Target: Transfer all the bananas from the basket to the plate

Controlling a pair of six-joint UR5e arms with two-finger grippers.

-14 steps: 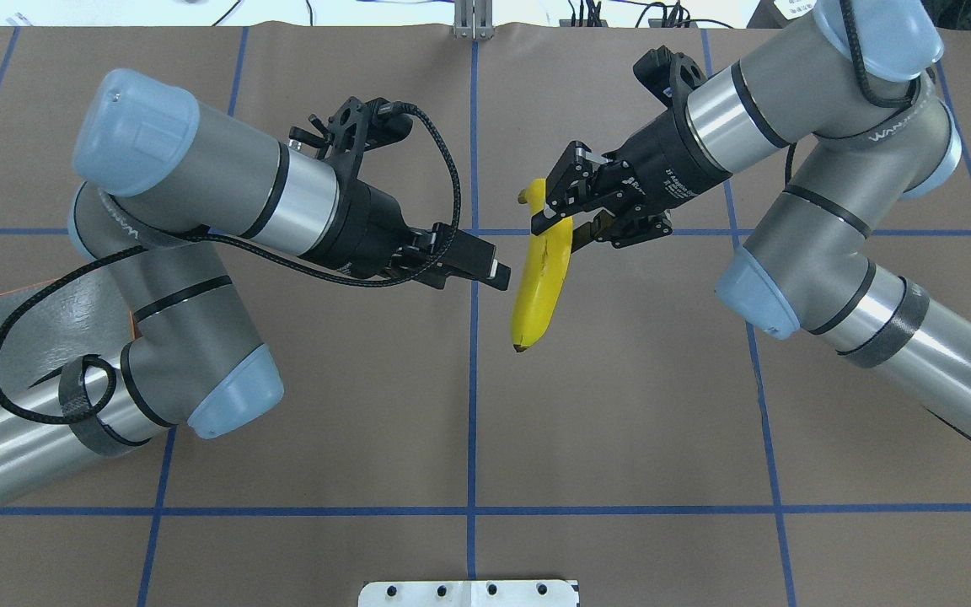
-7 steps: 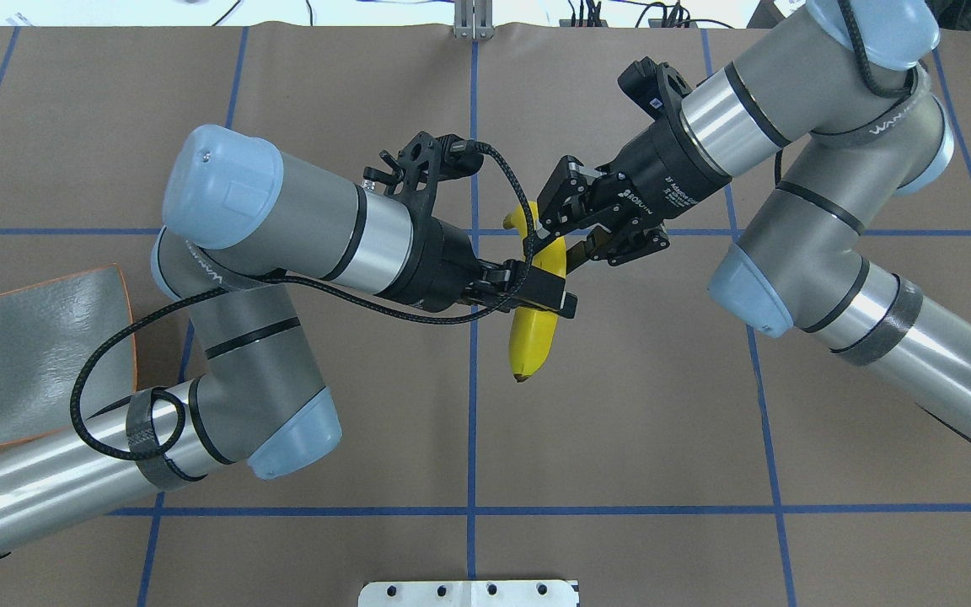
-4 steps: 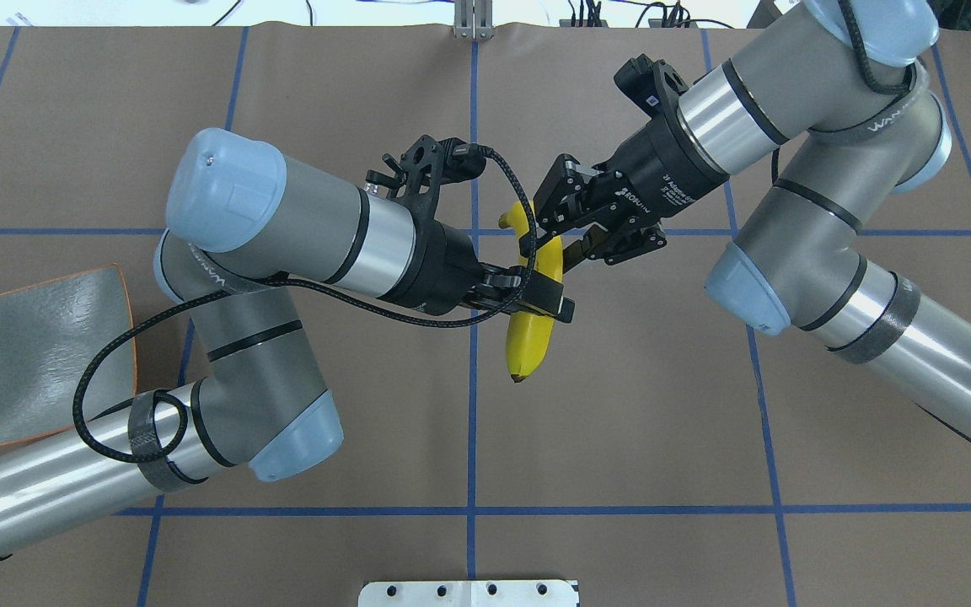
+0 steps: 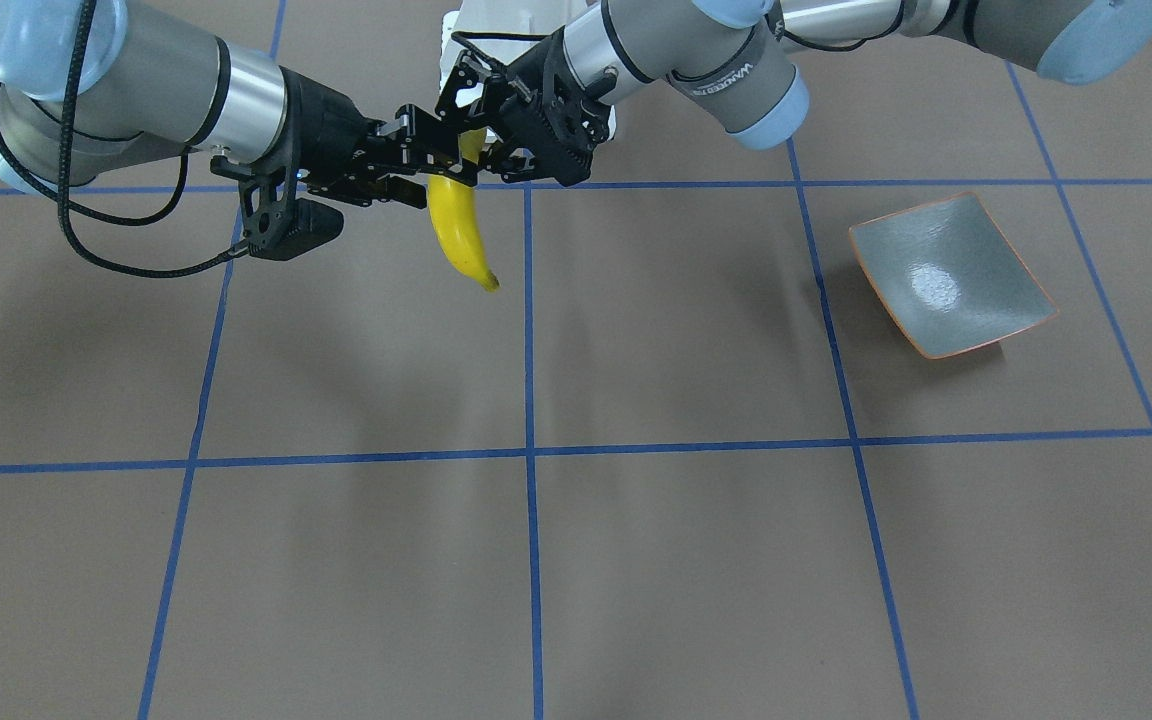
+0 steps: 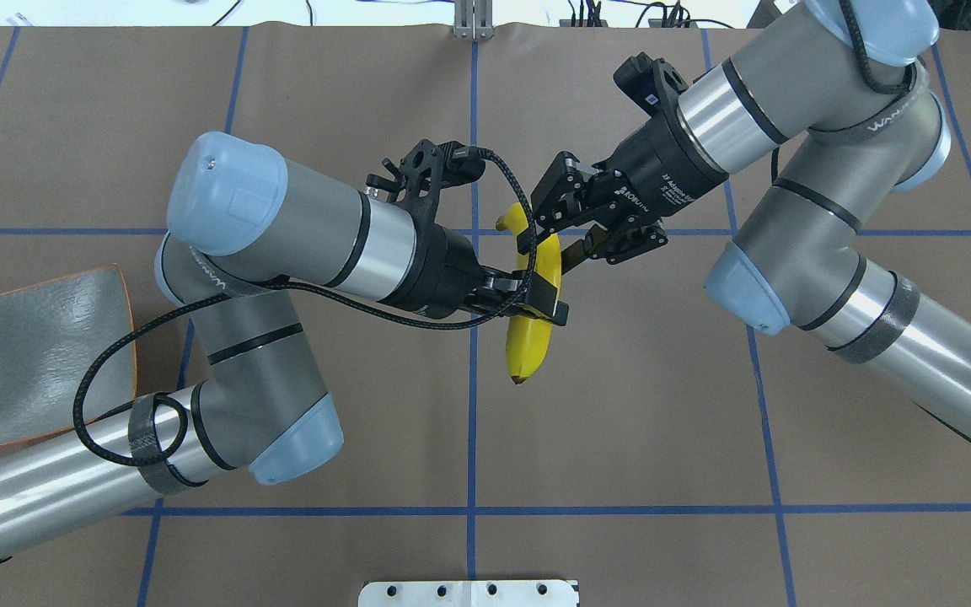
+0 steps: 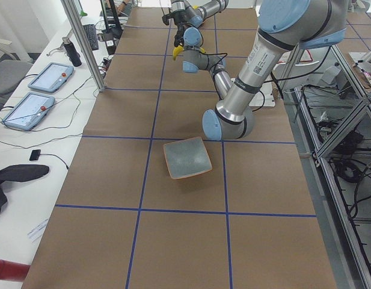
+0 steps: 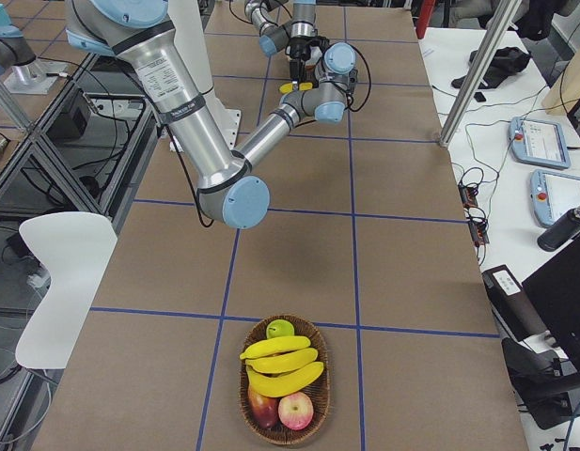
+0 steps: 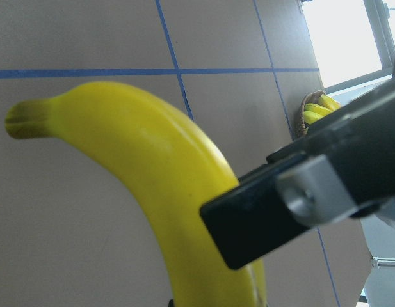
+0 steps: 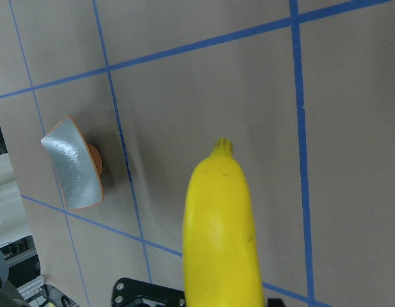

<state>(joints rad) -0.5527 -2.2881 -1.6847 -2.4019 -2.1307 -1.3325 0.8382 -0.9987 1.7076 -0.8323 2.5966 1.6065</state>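
One yellow banana (image 5: 530, 350) hangs above the middle of the table, held between both arms. My right gripper (image 5: 549, 244) is opening around its upper end near the stem. My left gripper (image 5: 546, 303) is shut across its middle; in the left wrist view a black finger (image 8: 280, 204) presses on the peel (image 8: 139, 160). The grey-green plate (image 5: 39, 354) with an orange rim lies bare at the table's left end. The basket (image 7: 244, 399) at the far right end holds three more bananas (image 7: 282, 362).
Red apples (image 7: 294, 409) and a green fruit (image 7: 280, 328) lie with the bananas in the basket. The white robot base (image 5: 469, 593) sits at the near table edge. My left arm's elbow (image 5: 296, 430) rises between the plate and the banana.
My left arm swung in from the left and brought its fingers around the banana's middle. The right gripper began to open and shifted slightly left. In the last half second almost nothing moved.
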